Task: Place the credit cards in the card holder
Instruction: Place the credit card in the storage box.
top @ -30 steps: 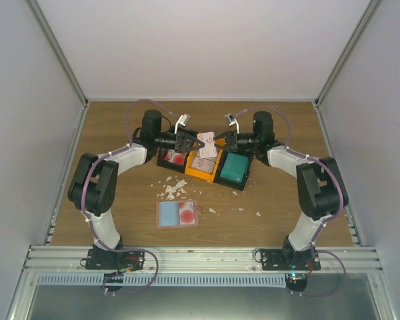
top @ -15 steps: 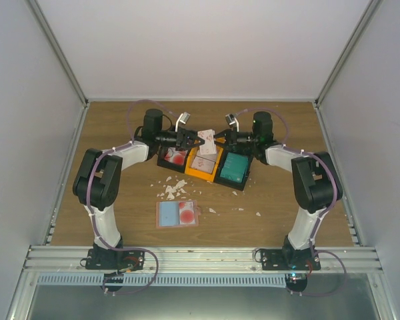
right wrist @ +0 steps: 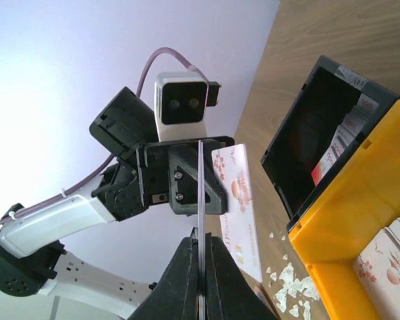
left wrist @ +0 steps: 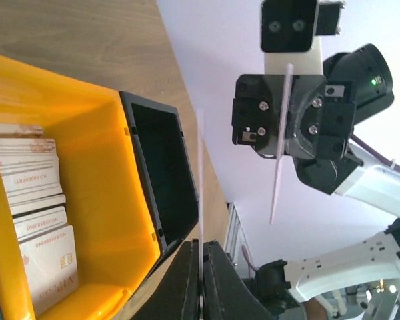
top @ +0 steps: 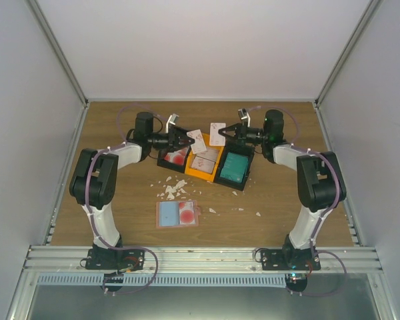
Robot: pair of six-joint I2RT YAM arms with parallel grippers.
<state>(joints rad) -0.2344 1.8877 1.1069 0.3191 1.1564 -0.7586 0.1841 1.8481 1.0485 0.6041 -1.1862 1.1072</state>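
By the tray (top: 197,176), both loaded.
My left tool (top: 188,141) pinches one credit card (top: 199,141), my right tool (top: 227,133) a second credit card (top: 218,134).

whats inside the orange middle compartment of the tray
White cards with red print lie overlapping in the orange compartment. Its floor under them is covered, so the count cannot be told.

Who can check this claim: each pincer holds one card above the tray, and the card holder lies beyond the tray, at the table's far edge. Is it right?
Not quite. The top external view shows the card holder on the near side of the tray, toward the arm bases. The rest stands: the left pincer holds one card, the right pincer a second card, above it.
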